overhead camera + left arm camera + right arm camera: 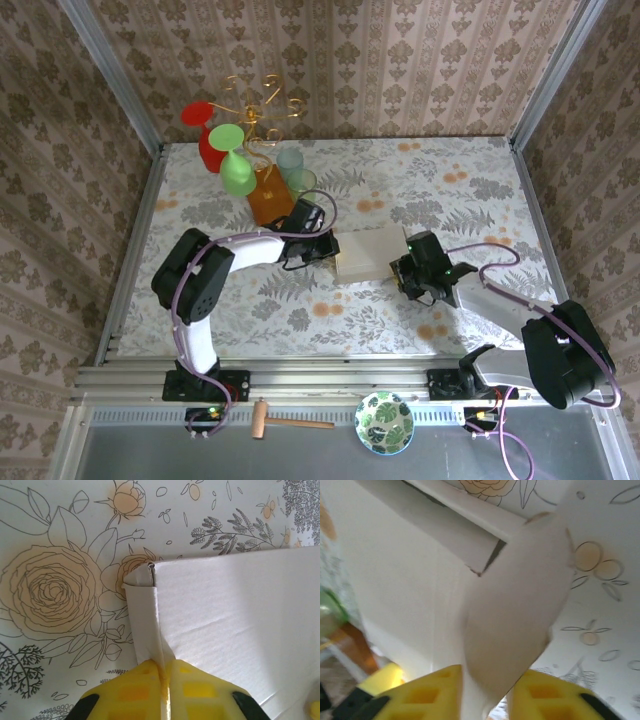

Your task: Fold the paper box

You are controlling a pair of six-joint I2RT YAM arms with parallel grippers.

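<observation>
Paper box point(368, 252): 1, pale cream thin cardboard with a faintly ribbed face, a shallow rectangular shape. It lies near the middle of the 1 table point(440, 190), between the 2 hands.

The table is the largest thing. Its flat top is covered in a floral print of orange roses and grey leaves.

2 arms reach in from the near edge. Both arms are white with black joints.

At the far left of the table stands 1 gold wire rack point(262, 100) with curled ends. It carries 2 coloured glasses: red point(205, 130) and green.

On the ledge in front of the arm bases lie 1 round bowl point(385, 422) with a green leaf pattern and 1 wooden mallet point(285, 421).

The left hand point(165, 682) meets the box at its left end. Its 2 yellow fingers point(200, 692) are pressed together on the narrow folded side wall, just below a corner whose small tab is turned in.

The right hand point(487, 700) is at the box's right near corner. Its 2 yellow fingers point(545, 700) stand a little apart, with 1 rounded flap point(520, 610) of the box rising between them. I cannot tell whether they pinch it, as the flap is blurred.
</observation>
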